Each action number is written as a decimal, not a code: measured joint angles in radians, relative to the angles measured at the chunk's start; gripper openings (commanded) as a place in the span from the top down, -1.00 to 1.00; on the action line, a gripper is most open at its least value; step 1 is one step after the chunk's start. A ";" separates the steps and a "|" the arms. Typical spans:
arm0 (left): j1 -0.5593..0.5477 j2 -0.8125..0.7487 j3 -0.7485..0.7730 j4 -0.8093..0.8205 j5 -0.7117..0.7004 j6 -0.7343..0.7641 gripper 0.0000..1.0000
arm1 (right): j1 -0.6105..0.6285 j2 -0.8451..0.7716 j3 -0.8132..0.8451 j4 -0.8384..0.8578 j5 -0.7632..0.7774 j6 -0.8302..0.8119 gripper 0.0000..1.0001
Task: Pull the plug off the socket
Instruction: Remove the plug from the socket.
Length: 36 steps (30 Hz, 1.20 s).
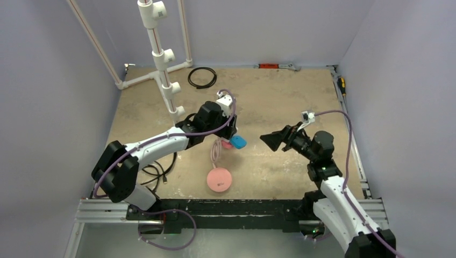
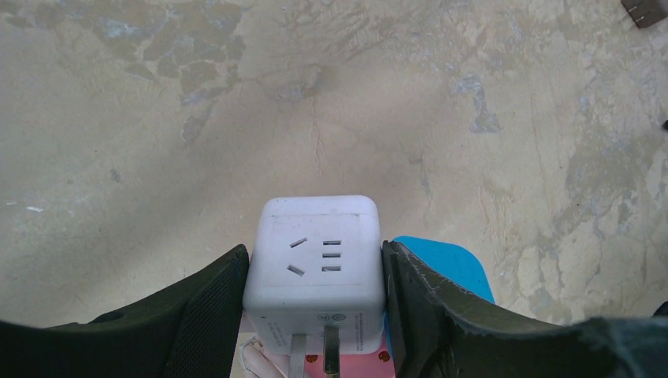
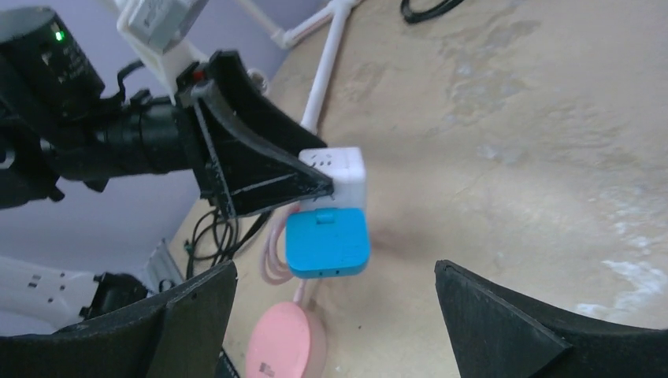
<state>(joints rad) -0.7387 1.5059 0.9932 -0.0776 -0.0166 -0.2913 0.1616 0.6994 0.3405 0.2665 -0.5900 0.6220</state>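
The left gripper (image 2: 315, 260) is closed about half way on the socket (image 3: 340, 169). Its two black fingers (image 2: 213, 303) press on opposite sides of the white cube, and the face with the dark slots is turned to the wrist camera. The blue plug (image 3: 327, 242) sits against another face of the socket and touches it. A pink cable (image 3: 272, 252) hangs beside the plug and goes down to a pink disc (image 1: 219, 178), which lies flat on the table. The right gripper (image 1: 270, 140) is wide open and holds nothing. It is near the plug but does not touch it.

The table (image 1: 279, 97) is tan and worn, with pale patches. Plain pale violet walls stand around it. A white pipe frame (image 1: 161, 54) rises at the far left, and a black cable ring (image 1: 202, 77) lies near the far edge.

The left arm (image 1: 156, 142) stretches from its base at the near left, forward and to the right, so that the socket is over the middle of the table. The right arm (image 1: 333, 196) rises from the near right, bends at the elbow, and points its gripper to the left, toward the plug.
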 measured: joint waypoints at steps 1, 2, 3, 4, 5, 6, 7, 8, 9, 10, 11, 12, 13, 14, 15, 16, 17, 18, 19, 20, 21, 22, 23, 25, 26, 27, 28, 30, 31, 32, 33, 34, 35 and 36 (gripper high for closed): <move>0.000 0.003 0.000 0.000 0.010 -0.005 1.00 | 0.027 0.018 -0.003 0.017 0.003 0.006 -0.98; 0.001 0.005 0.000 0.000 0.018 -0.008 1.00 | 0.054 0.037 -0.004 0.032 0.005 0.011 -0.98; 0.003 0.008 0.000 0.000 0.025 -0.010 1.00 | 0.081 0.061 -0.005 0.047 0.013 0.015 -0.98; 0.003 0.011 0.002 -0.001 0.032 -0.013 1.00 | 0.116 0.089 -0.005 0.061 0.024 0.021 -0.98; 0.004 0.015 0.004 0.000 0.039 -0.015 1.00 | 0.150 0.115 -0.005 0.076 0.031 0.026 -0.98; 0.005 0.018 0.006 0.000 0.043 -0.016 1.00 | 0.176 0.134 -0.005 0.087 0.039 0.027 -0.98; 0.005 0.021 0.007 0.000 0.047 -0.016 1.00 | 0.212 0.158 -0.005 0.101 0.054 0.030 -0.98; 0.006 0.023 0.008 0.000 0.051 -0.017 1.00 | 0.240 0.180 -0.005 0.113 0.067 0.031 -0.98; 0.006 0.024 0.010 0.000 0.055 -0.021 1.00 | 0.269 0.202 -0.005 0.124 0.079 0.031 -0.98; 0.006 0.027 0.011 0.000 0.059 -0.023 1.00 | 0.292 0.225 -0.005 0.131 0.092 0.031 -0.98; 0.006 0.027 0.011 0.001 0.061 -0.024 1.00 | 0.312 0.246 -0.005 0.138 0.105 0.032 -0.98; 0.006 0.029 0.012 0.000 0.064 -0.024 1.00 | 0.327 0.266 -0.005 0.145 0.118 0.032 -0.98; 0.006 0.031 0.013 0.000 0.066 -0.024 1.00 | 0.339 0.283 -0.005 0.150 0.132 0.033 -0.98; 0.007 0.031 0.013 0.000 0.067 -0.024 1.00 | 0.351 0.298 -0.005 0.154 0.148 0.033 -0.98; 0.008 0.032 0.013 0.000 0.068 -0.024 1.00 | 0.359 0.310 -0.005 0.157 0.159 0.033 -0.98; 0.008 0.032 0.013 0.000 0.069 -0.025 1.00 | 0.369 0.323 -0.005 0.160 0.178 0.033 -0.98; 0.008 0.032 0.013 0.000 0.070 -0.028 1.00 | 0.376 0.332 -0.005 0.163 0.185 0.033 -0.98; 0.008 0.032 0.013 0.000 0.071 -0.029 1.00 | 0.384 0.342 -0.005 0.167 0.198 0.033 -0.98; 0.008 0.032 0.013 0.000 0.072 -0.031 1.00 | 0.392 0.351 -0.004 0.171 0.208 0.033 -0.98; 0.009 0.032 0.013 0.000 0.074 -0.031 1.00 | 0.399 0.359 -0.004 0.177 0.216 0.034 -0.98; 0.010 0.032 0.013 0.000 0.074 -0.031 1.00 | 0.405 0.365 -0.004 0.181 0.224 0.034 -0.98; 0.010 0.032 0.013 0.000 0.074 -0.031 1.00 | 0.414 0.372 -0.004 0.186 0.234 0.034 -0.98; 0.010 0.032 0.013 0.000 0.074 -0.031 1.00 | 0.419 0.377 -0.003 0.192 0.239 0.035 -0.98; 0.010 0.032 0.013 0.000 0.075 -0.031 1.00 | 0.431 0.394 0.002 0.204 0.255 0.037 -0.98; 0.010 0.032 0.013 0.000 0.076 -0.031 1.00 | 0.436 0.401 0.003 0.211 0.260 0.038 -0.98; 0.010 0.032 0.013 0.000 0.077 -0.031 1.00 | 0.441 0.410 0.005 0.223 0.263 0.040 -0.98; 0.010 0.032 0.013 0.000 0.077 -0.031 1.00 | 0.443 0.416 0.005 0.230 0.265 0.041 -0.98; 0.010 0.032 0.013 0.000 0.079 -0.031 1.00 | 0.451 0.430 0.005 0.245 0.269 0.045 -0.98; 0.010 0.032 0.013 0.000 0.080 -0.031 1.00 | 0.455 0.439 0.005 0.253 0.274 0.047 -0.98; 0.010 0.032 0.013 0.000 0.081 -0.031 1.00 | 0.459 0.447 0.006 0.262 0.280 0.049 -0.96; 0.010 0.032 0.013 0.000 0.082 -0.031 1.00 | 0.463 0.455 0.006 0.270 0.285 0.051 -0.95; 0.010 0.032 0.013 0.000 0.082 -0.031 1.00 | 0.467 0.462 0.008 0.276 0.288 0.052 -0.93; 0.010 0.032 0.013 0.000 0.083 -0.031 1.00 | 0.467 0.468 0.010 0.280 0.290 0.052 -0.92; 0.010 0.032 0.013 0.000 0.084 -0.031 1.00 | 0.468 0.475 0.013 0.281 0.294 0.052 -0.90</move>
<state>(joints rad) -0.7284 1.5379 1.0061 -0.0776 0.0673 -0.3225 0.6300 1.1740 0.3538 0.5476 -0.2962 0.6739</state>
